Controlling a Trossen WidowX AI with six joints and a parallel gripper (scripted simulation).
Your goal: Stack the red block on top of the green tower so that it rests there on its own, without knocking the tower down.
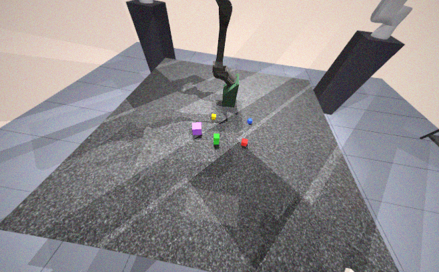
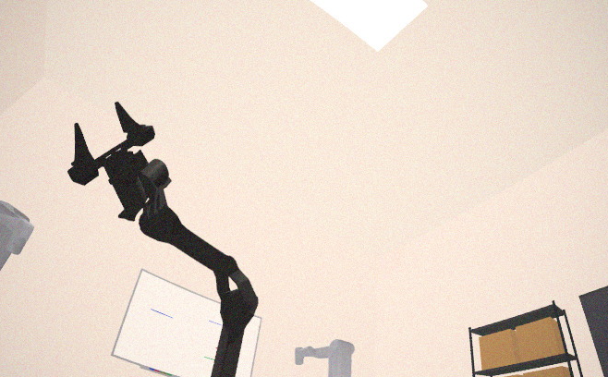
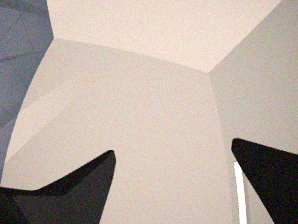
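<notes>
The red block (image 1: pixel 244 143) sits on the dark mat in the top view, to the right of the green tower and apart from it. The green tower (image 1: pixel 216 139) stands upright, with nothing on top of it. My gripper (image 2: pixel 96 114) (image 3: pixel 174 151) is open and empty. In the exterior view it is raised high with its fingers pointing up against the wall and ceiling. It is out of frame in the top view. The wrist view shows only walls, ceiling and a bit of floor between and around the fingers, and no block.
A purple block (image 1: pixel 197 129) stands left of and behind the tower. A small yellow block (image 1: pixel 213 116) and a small blue block (image 1: pixel 249 121) lie farther back, near the arm's green base (image 1: pixel 229 96). Two dark pedestals (image 1: pixel 153 33) (image 1: pixel 359 67) stand at the mat's back edges.
</notes>
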